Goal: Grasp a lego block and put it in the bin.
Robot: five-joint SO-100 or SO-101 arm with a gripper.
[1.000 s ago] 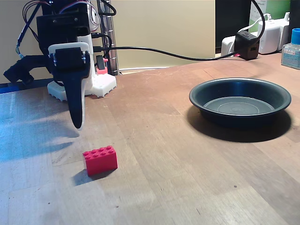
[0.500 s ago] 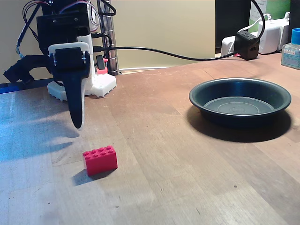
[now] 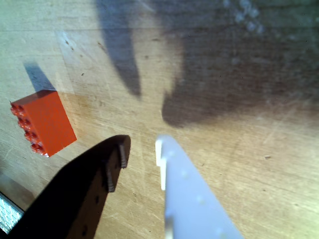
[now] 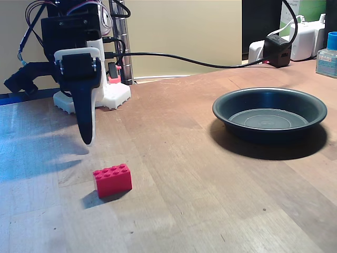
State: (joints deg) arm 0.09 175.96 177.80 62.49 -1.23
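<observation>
The lego block (image 4: 112, 179) sits on the desk (image 4: 189, 184) in the lower left of the fixed view, studs up, untouched; in the wrist view it lies at the left edge (image 3: 43, 122), off to the side of the pincer's line. The pincer (image 4: 86, 138) hangs above the desk, up and to the left of the brick in the fixed view, holding nothing. In the wrist view its black finger (image 3: 112, 167) and white finger (image 3: 164, 164) stand a little apart, with bare wood showing between the tips (image 3: 141, 154).

The brick looks like hard, light plastic: stiff, unlikely to deform or break, but smooth-sided, so it could skid or twist out of a shallow pinch. The safest hold is probably across the two long flat side walls, near the middle of its length, with the fingers low enough to grip below the studs. For that the pincer would need to open wider and shift over the brick.

The bin (image 4: 308, 117) stands well apart at the right of the fixed view, empty.

The desk is worn brown wood with scratches and grain, flat and matte. Behind it, a pale wall, a black cable (image 4: 200, 62), a power adapter (image 4: 277, 50) and a bottle (image 4: 327, 55) at the upper right
</observation>
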